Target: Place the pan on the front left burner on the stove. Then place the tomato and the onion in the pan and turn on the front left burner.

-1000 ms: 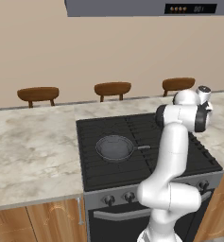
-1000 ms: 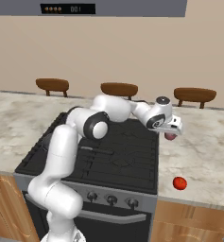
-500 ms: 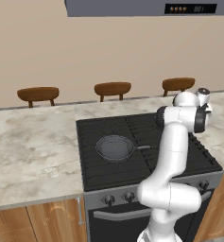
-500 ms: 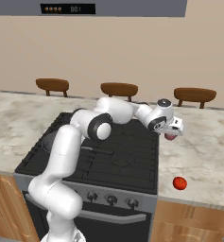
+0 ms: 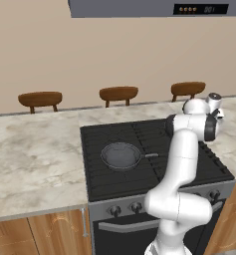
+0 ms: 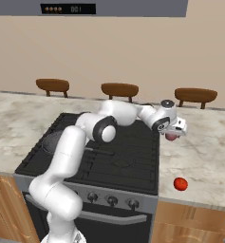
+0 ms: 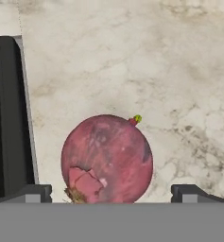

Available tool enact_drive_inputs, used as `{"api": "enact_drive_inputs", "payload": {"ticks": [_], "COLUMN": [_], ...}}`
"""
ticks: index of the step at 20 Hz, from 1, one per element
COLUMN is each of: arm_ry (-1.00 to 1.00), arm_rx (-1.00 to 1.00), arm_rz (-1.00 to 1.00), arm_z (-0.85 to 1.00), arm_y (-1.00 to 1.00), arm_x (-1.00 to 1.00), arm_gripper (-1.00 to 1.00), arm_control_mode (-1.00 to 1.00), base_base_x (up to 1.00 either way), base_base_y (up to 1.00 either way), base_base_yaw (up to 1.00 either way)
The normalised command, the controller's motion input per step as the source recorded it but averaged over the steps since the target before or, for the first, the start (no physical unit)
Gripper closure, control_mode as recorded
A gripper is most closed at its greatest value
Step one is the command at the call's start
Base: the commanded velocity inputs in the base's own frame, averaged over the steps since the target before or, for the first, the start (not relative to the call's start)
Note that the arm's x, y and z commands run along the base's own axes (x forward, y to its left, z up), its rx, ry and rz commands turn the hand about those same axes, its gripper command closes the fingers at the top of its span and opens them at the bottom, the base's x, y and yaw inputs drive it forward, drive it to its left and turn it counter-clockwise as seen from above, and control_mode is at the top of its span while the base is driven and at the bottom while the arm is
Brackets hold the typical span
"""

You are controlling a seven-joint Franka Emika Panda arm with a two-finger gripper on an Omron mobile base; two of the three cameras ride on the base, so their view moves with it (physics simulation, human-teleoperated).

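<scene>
I see the onion (image 7: 107,159), a dull pinkish-red ball with a torn papery patch, low in my hand view between the gripper (image 7: 111,193) tips, which stand spread apart on either side of it, over mottled beige marble counter (image 7: 132,56). The glossy tomato (image 6: 180,183) lies lower right on that counter. The shallow dark metal pan (image 5: 121,155) sits on the stove (image 5: 149,164) grates, centre-left.

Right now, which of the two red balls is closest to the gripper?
The onion, the dull pinkish ball right between the fingers of the gripper. The glossy red tomato lies apart on the counter, nearer its front edge.
</scene>
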Motion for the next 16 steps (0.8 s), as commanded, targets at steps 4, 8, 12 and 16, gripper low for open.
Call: {"api": "enact_drive_inputs", "payload": {"ticks": [4, 8, 12, 16], "arm_ry": [0.00, 0.00, 0.00, 0.00], "arm_rx": [0.03, 0.09, 0.08, 0.04], "arm_rz": [0.00, 0.00, 0.00, 0.00], "arm_z": [-0.13, -0.18, -0.21, -0.13], "arm_y": [-0.04, -0.02, -0.01, 0.00], "arm_x": [0.14, 0.04, 0.02, 0.01], "arm_gripper": [-1.00, -1.00, 1.00, 1.00], "arm_control_mode": [-1.00, -1.00, -1.00, -1.00], "base_base_x": [0.00, 0.00, 0.00, 0.00], "base_base_y": [0.00, 0.00, 0.00, 0.00], "base_base_yaw": [0.00, 0.00, 0.00, 0.00]}}
